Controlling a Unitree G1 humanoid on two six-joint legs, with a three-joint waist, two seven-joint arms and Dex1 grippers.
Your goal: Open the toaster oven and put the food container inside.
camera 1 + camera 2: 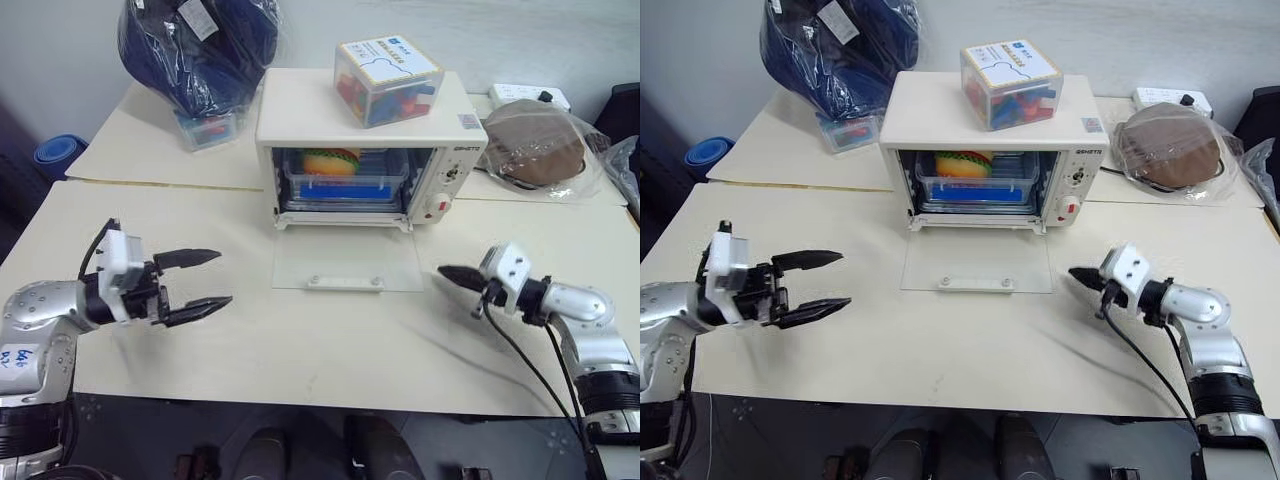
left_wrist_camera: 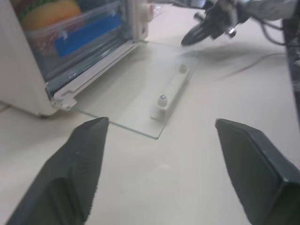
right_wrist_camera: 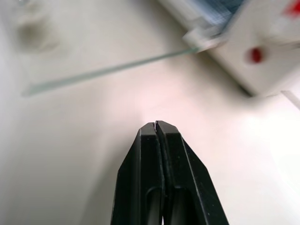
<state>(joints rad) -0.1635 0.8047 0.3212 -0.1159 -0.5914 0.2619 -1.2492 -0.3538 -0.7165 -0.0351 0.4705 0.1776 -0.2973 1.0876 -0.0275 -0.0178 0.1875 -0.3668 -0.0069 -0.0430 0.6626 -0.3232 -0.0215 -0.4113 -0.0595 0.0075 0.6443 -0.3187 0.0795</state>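
Observation:
The cream toaster oven [image 1: 300,110] stands at the middle of the table with its glass door [image 1: 348,262] dropped flat onto the tabletop. Inside it, on the rack, rests the food container [image 1: 340,178], clear with blue clips and a burger showing through. My left gripper [image 1: 205,282] hovers left of the door, open and empty, pointing toward the right. Right of the door, my right gripper [image 1: 450,273] is shut with nothing in it, its tip aimed toward the door. The left wrist view also shows the door handle [image 2: 169,93] and the container [image 2: 65,28].
A clear cube [image 1: 388,80] with colourful pieces sits on the oven's top. A dark blue bag [image 1: 198,45] lies at the back left, a brown wrapped item [image 1: 535,145] at the back right, and a power strip [image 1: 530,95] behind it.

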